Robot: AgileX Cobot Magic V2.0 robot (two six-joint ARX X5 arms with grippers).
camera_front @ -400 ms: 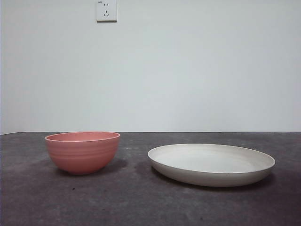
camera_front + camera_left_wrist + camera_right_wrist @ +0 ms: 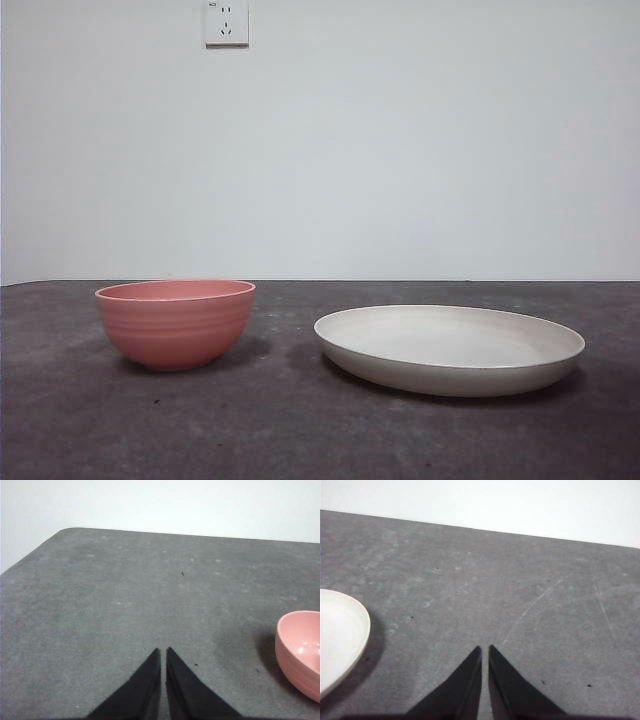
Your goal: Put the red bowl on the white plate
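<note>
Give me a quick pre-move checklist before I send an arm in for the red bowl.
1. Red bowl upright on the table, nothing inside that shows: ok.
2. White plate flat, nothing showing on it, apart from the bowl with a gap between them: ok.
3. Left gripper shut, over bare table, with the bowl off to one side in the left wrist view: not ok for grasping, open it first.
4. Right gripper shut, away from the plate's rim: ok, waiting.
5. No arm shows in the front view between bowl and plate: ok.
6. Height of either gripper above the table: cannot tell.
</note>
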